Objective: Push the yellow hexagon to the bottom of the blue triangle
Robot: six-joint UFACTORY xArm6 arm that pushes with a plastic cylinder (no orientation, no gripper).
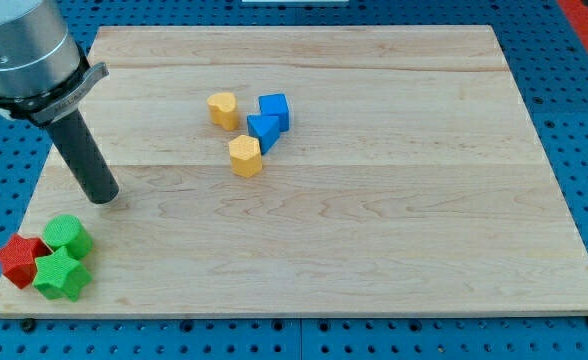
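- Resting on the wooden board (374, 230) near its left edge, my tip (102, 197) touches no block; the rod has no jaws, so nothing is gripped.
- Well to the tip's right and a little toward the view's top sits the yellow hexagon (245, 156), just below-left of the blue triangle (263, 130) and seemingly touching it.
- Beyond those, the blue cube (274, 110) stands against the triangle's upper right, and a yellow heart (224, 110) lies to the triangle's left.
- Below the tip, near the board's bottom-left corner, cluster a green cylinder (67, 236), a green star (60, 275) and a red star (20, 259).
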